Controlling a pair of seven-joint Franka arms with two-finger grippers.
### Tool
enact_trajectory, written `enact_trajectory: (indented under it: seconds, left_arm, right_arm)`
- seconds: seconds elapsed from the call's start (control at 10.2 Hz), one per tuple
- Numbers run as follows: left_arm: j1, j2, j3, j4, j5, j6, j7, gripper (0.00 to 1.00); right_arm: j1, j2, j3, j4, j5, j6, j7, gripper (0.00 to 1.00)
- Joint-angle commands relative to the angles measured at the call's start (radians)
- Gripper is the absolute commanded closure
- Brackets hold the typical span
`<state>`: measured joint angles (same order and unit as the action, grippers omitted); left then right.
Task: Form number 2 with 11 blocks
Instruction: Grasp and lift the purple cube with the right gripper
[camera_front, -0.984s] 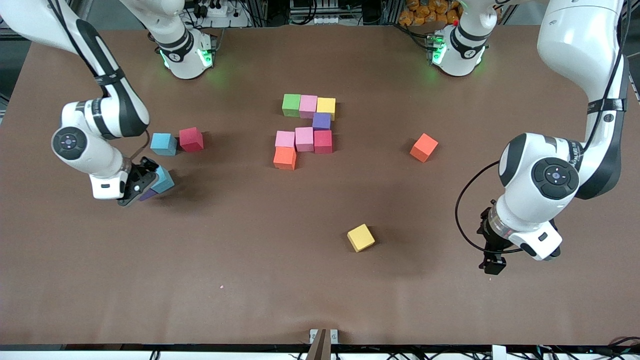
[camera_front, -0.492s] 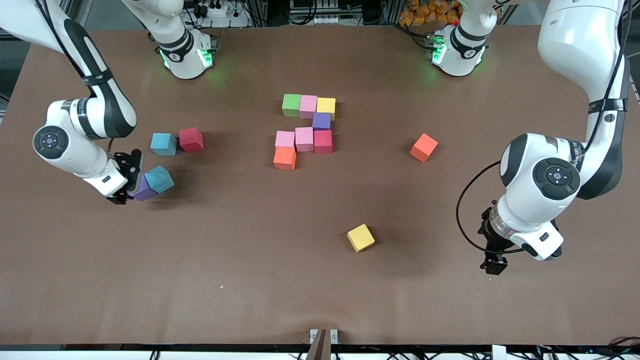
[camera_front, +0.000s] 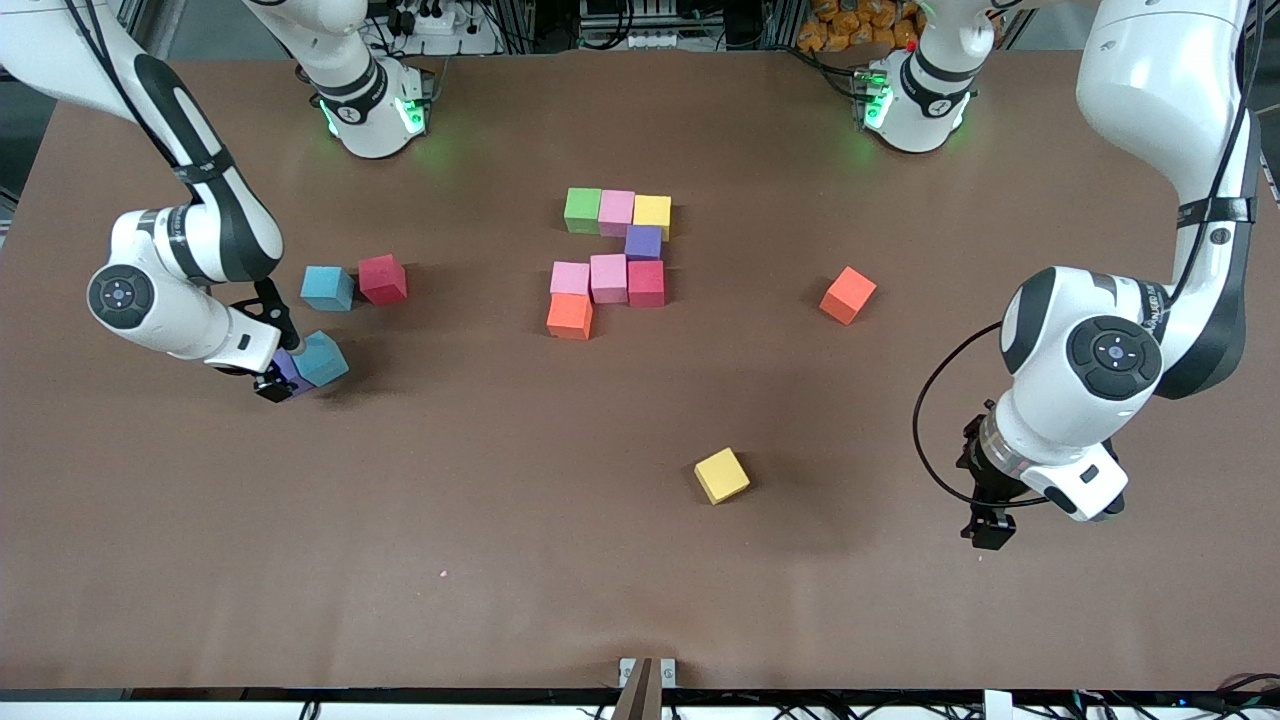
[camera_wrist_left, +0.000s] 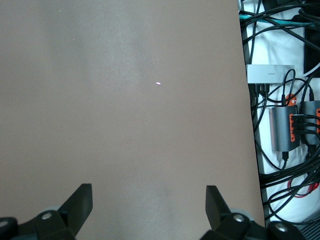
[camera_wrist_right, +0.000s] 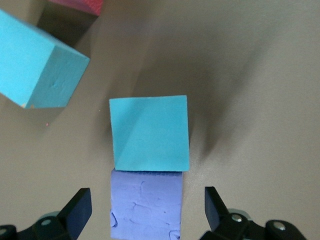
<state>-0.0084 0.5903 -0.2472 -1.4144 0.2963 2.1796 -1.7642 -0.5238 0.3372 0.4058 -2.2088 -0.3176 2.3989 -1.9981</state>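
I see the right gripper (camera_front: 275, 375) low at the right arm's end of the table, fingers apart, straddling a purple block (camera_front: 287, 372) without closing on it. The front view hides most of that block under the wrist; the right wrist view shows it whole (camera_wrist_right: 146, 205), lying between the open fingers (camera_wrist_right: 79, 209) and touching a light blue cube (camera_wrist_right: 150, 133). A second blue cube (camera_front: 328, 288) and a red block (camera_front: 383, 279) sit together farther from the front camera; the wrist view catches only a corner of the red one (camera_wrist_right: 77, 6).

Partial 2 (camera_front: 612, 262) mid-table: green, pink, yellow in the top row, purple under the yellow, then pink, pink, red, with orange under the first pink. Loose: an orange block (camera_front: 848, 295) toward the left arm's end, a yellow block (camera_front: 722, 475) nearer the front camera.

Left gripper (camera_front: 987, 525) waits over bare table (camera_wrist_left: 125, 100), fingers apart, holding nothing; its wrist view also shows the table edge and cables (camera_wrist_left: 287, 125).
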Motion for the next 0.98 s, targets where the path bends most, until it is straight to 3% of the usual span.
enact_trajectory:
  seconds: [0.0, 0.3, 0.59, 0.69, 0.79, 0.89]
  left_arm:
    - [0.005, -0.020, -0.001, -0.012, -0.022, -0.012, 0.026, 0.00]
    - [0.005, -0.015, -0.001, -0.012, -0.020, -0.012, 0.028, 0.00]
    - [0.005, -0.012, -0.001, -0.012, -0.019, -0.012, 0.028, 0.00]
    - [0.005, -0.011, -0.001, -0.012, -0.019, -0.012, 0.028, 0.00]
    - [0.007, -0.010, 0.000, -0.012, -0.019, -0.012, 0.028, 0.00]
    - [0.016, -0.010, 0.000, -0.012, -0.016, -0.012, 0.028, 0.00]
  right_arm:
    - [-0.036, 0.038, -0.004, -0.002, -0.008, 0.093, -0.126, 0.00]
    - [-0.036, 0.091, -0.042, -0.003, -0.008, 0.167, -0.152, 0.00]
    - [-0.036, 0.083, -0.048, -0.006, -0.005, 0.125, -0.154, 0.00]
    - [-0.035, 0.085, -0.048, -0.006, -0.005, 0.124, -0.151, 0.21]
    - [-0.033, 0.079, -0.048, -0.008, -0.005, 0.121, -0.142, 0.56]
    - [-0.033, 0.071, -0.048, -0.008, 0.000, 0.118, -0.139, 0.73]
